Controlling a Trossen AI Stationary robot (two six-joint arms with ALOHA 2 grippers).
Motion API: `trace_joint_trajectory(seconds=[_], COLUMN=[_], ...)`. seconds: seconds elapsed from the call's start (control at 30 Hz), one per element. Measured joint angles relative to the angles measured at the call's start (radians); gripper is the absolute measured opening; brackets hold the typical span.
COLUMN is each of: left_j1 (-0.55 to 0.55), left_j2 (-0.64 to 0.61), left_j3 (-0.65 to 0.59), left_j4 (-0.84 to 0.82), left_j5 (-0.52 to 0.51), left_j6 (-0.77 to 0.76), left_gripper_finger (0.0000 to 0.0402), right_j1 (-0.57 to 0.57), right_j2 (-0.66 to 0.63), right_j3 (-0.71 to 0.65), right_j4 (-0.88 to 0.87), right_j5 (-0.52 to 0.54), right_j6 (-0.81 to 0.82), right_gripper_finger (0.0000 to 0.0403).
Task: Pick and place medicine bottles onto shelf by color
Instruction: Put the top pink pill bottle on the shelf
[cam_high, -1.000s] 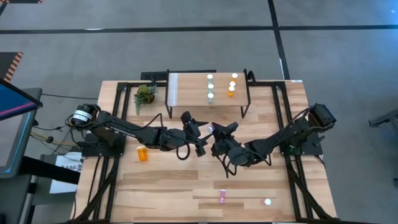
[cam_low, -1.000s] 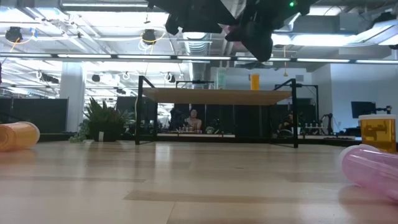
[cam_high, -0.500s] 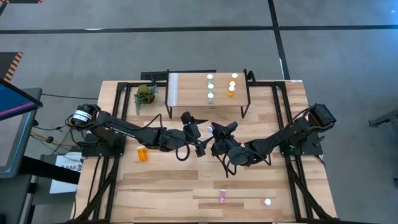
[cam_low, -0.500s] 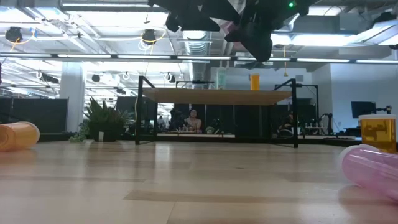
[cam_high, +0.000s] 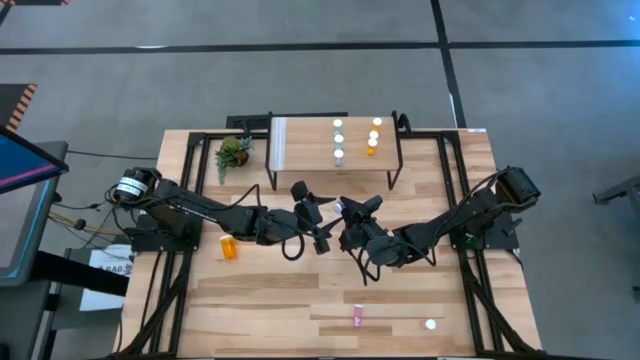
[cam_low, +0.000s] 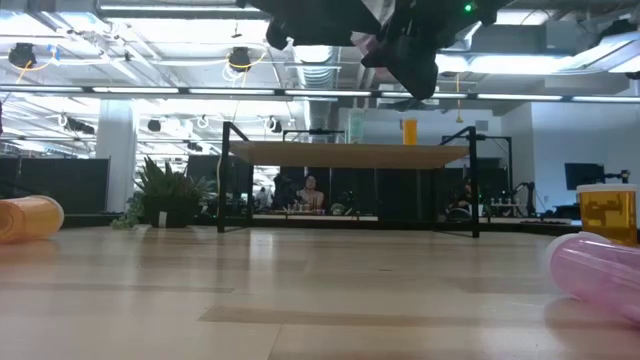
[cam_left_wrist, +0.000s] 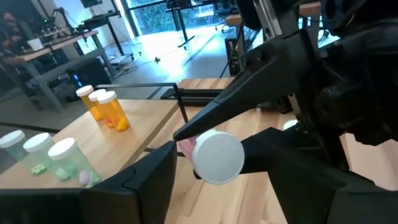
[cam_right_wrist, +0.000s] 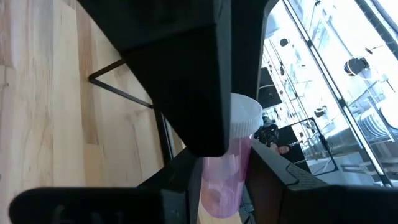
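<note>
While the wooden table (cam_high: 300, 300) fills the middle of the high view, grey floor with dark lines lies around it. The shelf (cam_high: 300, 145) stands at the upper middle of that frame, with a white strip at its left end. On its right part stand three teal bottles (cam_high: 338, 139) in one column and three orange bottles (cam_high: 374, 136) in the next column. A plant (cam_high: 233, 153) sits just left of the shelf. An orange bottle (cam_high: 230, 247) lies on the table at the left, a pink bottle (cam_high: 358, 317) lies at the lower middle, and a white-capped bottle (cam_high: 431, 324) stands at the lower right.

In the low view the room behind is a wide office hall with ceiling lamps and desks, and a person sits far off under the shelf.

The left arm comes in from the left, the right arm from the right, and they meet in the centre, just below the shelf. The right gripper (cam_high: 347, 212) is closed on a pink bottle with a white cap (cam_right_wrist: 233, 155); its fingers (cam_left_wrist: 217, 118) press on the sides. The left gripper (cam_high: 318, 222) is just beside it with the fingers spread apart, holding nothing, the cap facing its camera.

No readable writing shows on the bottles.
</note>
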Motion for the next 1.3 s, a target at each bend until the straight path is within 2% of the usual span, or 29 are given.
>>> trace_joint_trajectory(seconds=[0.33,0.83,1.1,1.3], left_j1=[0.000,0.000,0.000,0.000], left_j2=[0.000,0.000,0.000,0.000], left_j3=[0.000,0.000,0.000,0.000], left_j4=[-0.006,-0.009,-0.009,-0.010], left_j5=[-0.008,-0.008,-0.009,-0.019], left_j6=[0.007,0.008,0.008,0.022], left_gripper_finger=[0.0199,0.0093,0.0095,0.0096], right_j1=[0.000,0.000,-0.009,-0.020], right_j2=[0.000,0.000,0.000,0.000], right_j3=[0.000,-0.001,-0.001,-0.001], right_j4=[0.000,-0.001,-0.001,0.000], right_j5=[0.000,0.000,0.000,0.002], right_j6=[0.001,0.008,0.012,0.037], right_gripper_finger=[0.0122,0.0122,0.0124,0.0147])
